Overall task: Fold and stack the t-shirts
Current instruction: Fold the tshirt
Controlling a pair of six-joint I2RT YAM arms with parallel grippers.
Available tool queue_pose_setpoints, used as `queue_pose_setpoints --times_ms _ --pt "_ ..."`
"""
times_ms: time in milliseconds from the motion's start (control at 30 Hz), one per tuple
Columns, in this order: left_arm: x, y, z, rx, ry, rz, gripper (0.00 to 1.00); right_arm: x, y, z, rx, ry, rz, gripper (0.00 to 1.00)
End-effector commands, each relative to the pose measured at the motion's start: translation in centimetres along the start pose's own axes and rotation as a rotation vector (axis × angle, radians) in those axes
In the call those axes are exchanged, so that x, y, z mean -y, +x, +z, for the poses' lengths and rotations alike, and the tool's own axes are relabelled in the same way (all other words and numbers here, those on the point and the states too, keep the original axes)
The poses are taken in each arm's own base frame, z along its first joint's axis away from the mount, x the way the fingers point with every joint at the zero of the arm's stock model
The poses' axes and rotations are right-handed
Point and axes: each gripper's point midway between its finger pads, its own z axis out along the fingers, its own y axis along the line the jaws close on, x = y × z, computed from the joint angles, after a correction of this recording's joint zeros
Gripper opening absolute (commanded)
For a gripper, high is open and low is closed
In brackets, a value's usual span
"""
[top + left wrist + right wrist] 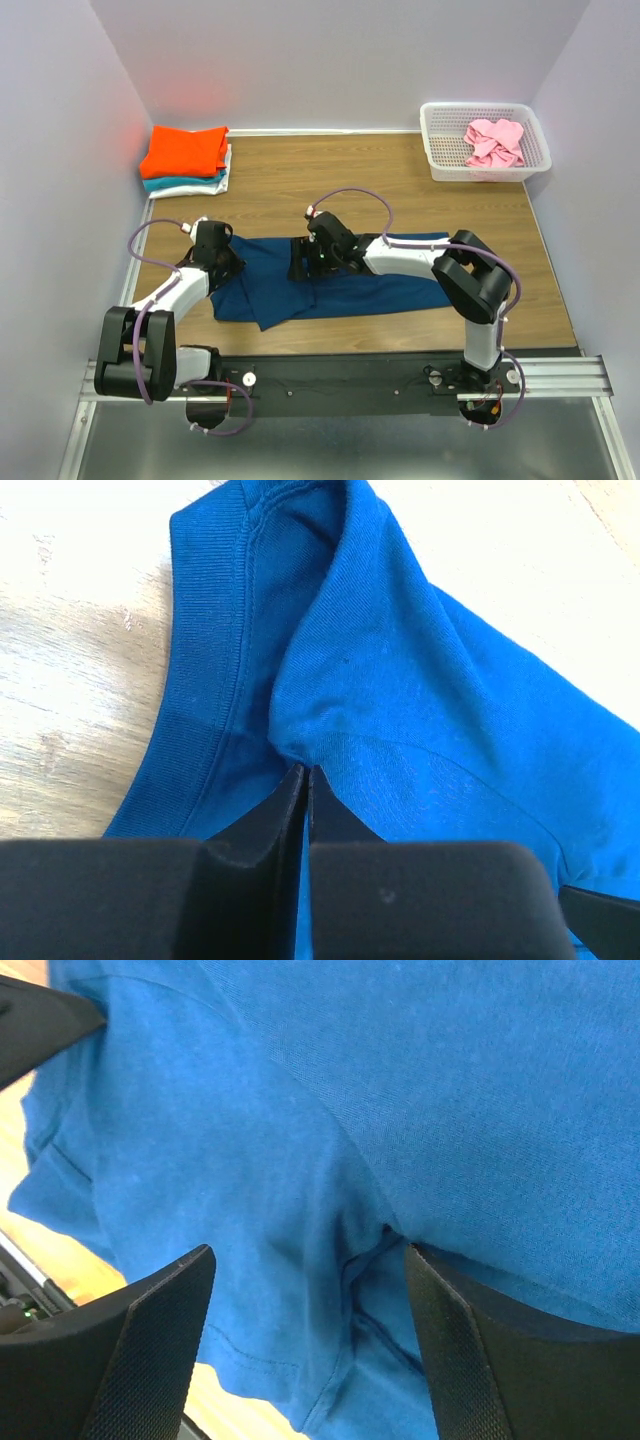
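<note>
From above, I see the blue t-shirt [380,290] lying rumpled along the near edge of the counter, well apart from the folded stack [185,155] in the far left corner. On the left wrist view, my left gripper [306,772] is pinched tight on a fold beside the collar [215,660]. On the right wrist view, my right gripper [305,1260] gapes wide over a pucker by the sleeve seam, clamping nothing. The cotton looks light and limp, so I'd take hold at hems or seams.
</note>
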Motion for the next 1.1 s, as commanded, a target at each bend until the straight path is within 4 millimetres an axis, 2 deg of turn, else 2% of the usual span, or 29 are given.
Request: queue_pose_setpoints --times_ms 0,33,233,367,400,433,500,567,600,700,867,1067 --pt "0.1 -1.1 0.3 0.028 -0.013 0.01 0.07 -0.5 -0.1 0.7 0.003 0.0 0.008 0.81" --pt "0.2 -0.9 0.3 0.019 -0.006 0.012 0.0 -0.4 -0.1 0.8 0.002 0.003 0.014 0.8" --pt "0.1 -0.9 0.4 0.027 -0.001 0.024 0.0 -0.2 0.1 1.0 -0.001 0.01 0.027 0.73" --pt "0.4 -1.8 -0.1 0.077 0.013 0.019 0.0 -0.3 -0.2 1.2 0.008 0.019 0.046 0.51" --pt "0.8 -2.3 -0.5 0.102 0.033 0.023 0.0 -0.1 -0.4 1.3 0.014 0.025 0.047 0.39" --pt "1.0 -2.8 -0.7 0.119 0.036 0.029 0.0 -0.3 -0.6 1.3 0.019 0.022 0.045 0.33" --pt "1.7 -3.9 -1.4 0.157 0.055 0.027 0.0 -0.4 -1.0 1.1 0.034 0.029 0.051 0.24" --pt "2.1 -4.8 -1.8 0.186 0.061 0.027 0.0 -0.3 -1.4 0.9 0.049 0.037 0.048 0.22" --pt "2.5 -5.4 -2.1 0.204 0.07 0.027 0.0 -0.3 -1.6 0.8 0.061 0.045 0.049 0.17" --pt "2.9 -6.5 -2.4 0.231 0.066 0.03 0.0 -0.4 -1.9 0.6 0.071 0.044 0.051 0.13" --pt "3.1 -7.2 -1.9 0.235 0.048 0.038 0.0 -0.4 -1.7 0.8 0.061 0.039 0.053 0.11" --pt "2.2 -6.1 -0.4 0.178 0.001 0.053 0.0 0.2 -1.6 1.1 0.06 0.069 0.057 0.15"
